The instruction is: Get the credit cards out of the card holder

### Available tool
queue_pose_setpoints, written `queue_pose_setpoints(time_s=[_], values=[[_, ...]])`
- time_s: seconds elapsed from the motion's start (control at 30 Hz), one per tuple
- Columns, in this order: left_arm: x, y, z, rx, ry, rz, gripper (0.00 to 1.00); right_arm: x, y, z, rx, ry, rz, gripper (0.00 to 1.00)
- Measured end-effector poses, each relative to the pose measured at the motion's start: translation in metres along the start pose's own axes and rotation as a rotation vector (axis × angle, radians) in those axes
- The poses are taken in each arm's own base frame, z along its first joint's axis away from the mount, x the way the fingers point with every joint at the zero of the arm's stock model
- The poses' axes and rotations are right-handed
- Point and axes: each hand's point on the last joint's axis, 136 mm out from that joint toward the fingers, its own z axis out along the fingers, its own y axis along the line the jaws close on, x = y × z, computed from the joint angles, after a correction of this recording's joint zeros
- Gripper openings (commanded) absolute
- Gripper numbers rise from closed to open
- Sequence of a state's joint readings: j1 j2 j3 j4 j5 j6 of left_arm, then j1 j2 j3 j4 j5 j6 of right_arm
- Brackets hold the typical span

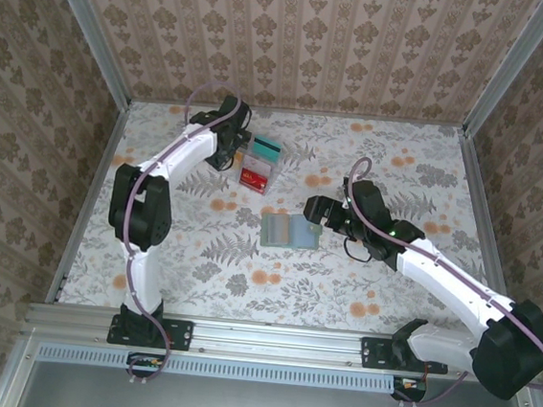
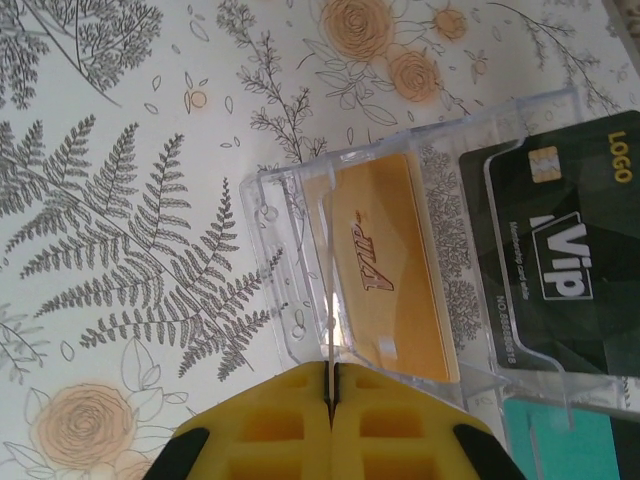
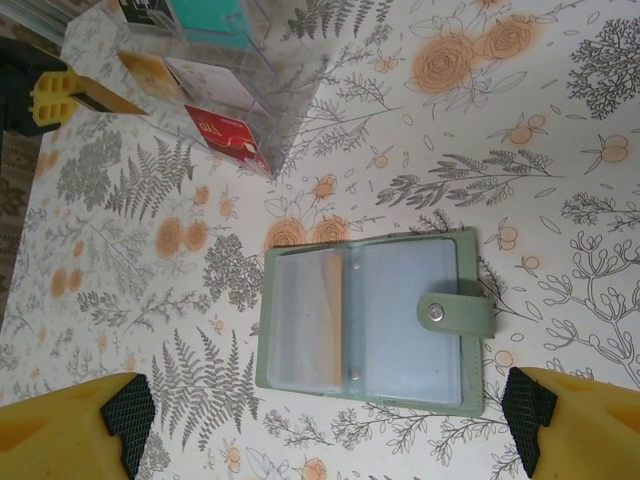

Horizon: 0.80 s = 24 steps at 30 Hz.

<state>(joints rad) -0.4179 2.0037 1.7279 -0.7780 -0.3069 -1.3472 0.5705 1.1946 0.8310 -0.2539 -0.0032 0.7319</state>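
Observation:
The grey-green card holder [image 3: 400, 375] [image 1: 286, 231] lies open and flat on the floral table, its snap strap to the right. A tan-orange credit card [image 3: 331, 320] shows inside its left clear pocket. My right gripper [image 3: 327, 425] [image 1: 309, 215] hovers over the holder, open wide, one yellow finger on either side and nothing between them. My left gripper [image 2: 331, 378] [image 1: 231, 152] is shut on a thin credit card [image 2: 326, 300], seen edge-on, at the near end of the clear tray [image 2: 262, 215]. In the right wrist view that held card [image 3: 105, 100] looks tan.
The clear compartment tray [image 1: 257, 170] stands at the back centre-left. It holds an orange card [image 2: 390, 260], a black VIP card [image 2: 560, 260], a teal card [image 2: 570, 440] and a red one [image 3: 225, 135]. Metal rails border the table.

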Motion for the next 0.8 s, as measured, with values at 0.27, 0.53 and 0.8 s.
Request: queue_pose_setpoints(time_s=[0.27,0.53,0.8], values=[[-0.002,-0.011,0.001,0.019,0.005,-0.108,0.0,0.007,0.003,0.012,-0.002,0.054,-0.03,0.93],[-0.001,-0.018,0.008,0.026,0.013,-0.169,0.0,0.011,0.01,0.019,-0.026,0.094,-0.047,0.93],[0.002,-0.011,0.026,-0.014,0.02,-0.199,0.0,0.01,0.011,0.019,-0.029,0.096,-0.048,0.93]])
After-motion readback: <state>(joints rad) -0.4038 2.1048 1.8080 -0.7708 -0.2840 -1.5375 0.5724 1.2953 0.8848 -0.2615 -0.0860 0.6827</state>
